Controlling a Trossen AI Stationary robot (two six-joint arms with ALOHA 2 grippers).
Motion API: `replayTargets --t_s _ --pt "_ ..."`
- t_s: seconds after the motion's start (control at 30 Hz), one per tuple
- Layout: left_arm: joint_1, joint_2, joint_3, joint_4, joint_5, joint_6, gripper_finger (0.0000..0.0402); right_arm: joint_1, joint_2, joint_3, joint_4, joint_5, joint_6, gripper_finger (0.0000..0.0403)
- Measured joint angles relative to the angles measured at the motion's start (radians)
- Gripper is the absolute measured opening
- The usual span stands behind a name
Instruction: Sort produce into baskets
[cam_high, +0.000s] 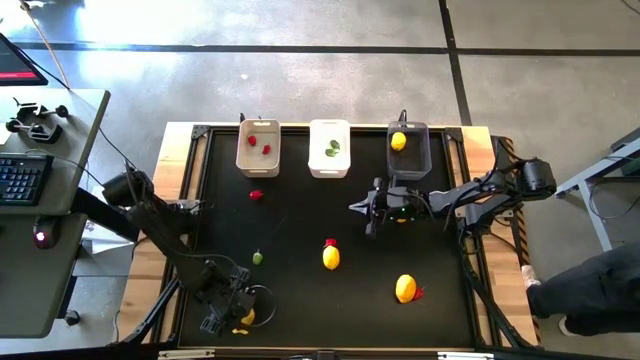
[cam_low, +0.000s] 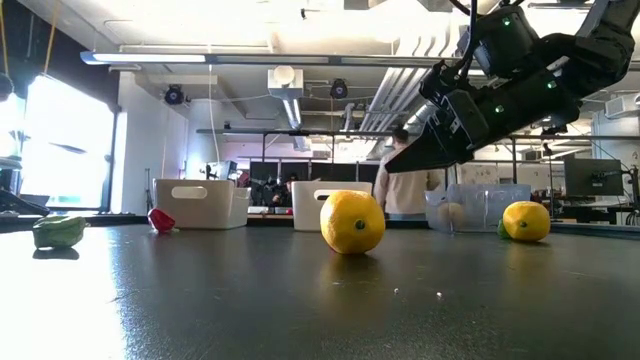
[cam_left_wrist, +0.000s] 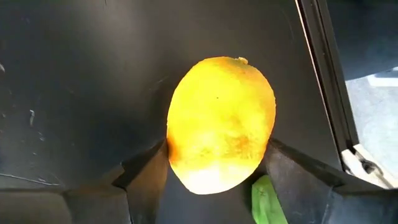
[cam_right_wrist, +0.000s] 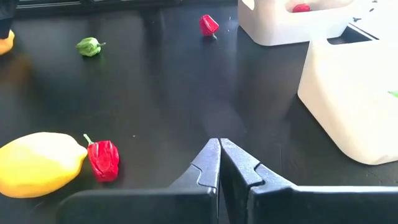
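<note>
- The left gripper (cam_high: 243, 318) is seen at about 7 o'clock on the black table top (cam_high: 300, 225), near the front edge; its fingers are spread wide, one on either side of a yellow egg-shaped lemon-like fruit (cam_left_wrist: 221, 124), whose flanks they appear to touch. Whether the fruit is lifted cannot be told.
- A small green piece (cam_left_wrist: 267, 202) is seen just beside that fruit, between the fingers.
- The left arm is stretched from the table's 9 o'clock edge toward 7 o'clock.
- The right gripper (cam_high: 362, 207) is clenched with nothing in it, fingertips touching; it is held above the table just in front of the dark grey plastic bin (cam_high: 409, 149), the arm reaching in from 3 o'clock.
- The grey bin is shown holding one yellow fruit (cam_high: 398, 141); the bright white bin (cam_high: 329, 148) holds green pieces, and the beige bin (cam_high: 258, 146) holds red pieces.
- Loose on the table: a yellow fruit (cam_high: 331, 257) beside a red piece (cam_high: 330, 242) near centre, an orange-yellow fruit (cam_high: 405, 288) at 5 o'clock, a green piece (cam_high: 257, 258), and a red piece (cam_high: 256, 195).
</note>
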Motion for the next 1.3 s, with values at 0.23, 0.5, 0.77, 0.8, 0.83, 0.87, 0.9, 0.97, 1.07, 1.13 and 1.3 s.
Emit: replayTargets --t_s 0.23,0.5,0.77,0.8,0.83,0.87,0.9,0.97,1.07,1.13,1.3 --pt "0.01 -0.003 0.0 -0.004 -0.007 0.025 0.0187 0.003 0.0 0.0 0.0 0.0 0.001 0.0" --pt "0.04 -0.013 -0.001 -0.022 -0.01 0.05 0.0159 0.019 0.0 0.0 0.001 0.0 0.0 0.0" --pt "0.112 -0.035 -0.029 -0.006 -0.027 0.089 0.0157 0.02 0.0 0.0 0.001 0.0 0.003 0.0" --pt "0.125 -0.04 -0.035 0.012 -0.036 0.103 0.0157 0.02 0.0 0.0 0.001 0.0 0.003 0.0" --pt "0.14 -0.047 -0.044 0.037 -0.051 0.119 0.0157 0.02 0.0 0.0 0.001 0.0 0.003 0.0" --pt "0.156 -0.055 -0.052 0.063 -0.059 0.137 0.0157 0.02 0.0 0.0 0.001 0.0 0.003 0.0" --pt "0.173 -0.067 -0.062 0.095 -0.066 0.153 0.0157 0.02 0.0 0.0 0.001 0.0 0.003 0.0" --pt "0.208 -0.097 -0.089 0.154 -0.073 0.183 0.0157 0.02 0.0 0.0 0.001 -0.003 0.003 0.0" --pt "0.261 -0.143 -0.138 0.223 -0.082 0.216 0.0156 0.02 0.0 0.0 0.002 -0.011 0.003 0.0" --pt "0.297 -0.185 -0.177 0.308 -0.09 0.239 0.0156 0.021 0.0 0.0 0.007 -0.016 0.004 0.0" --pt "0.408 -0.274 -0.296 0.602 -0.089 0.31 0.0156 0.022 0.0 0.0 0.068 -0.016 0.012 0.0"
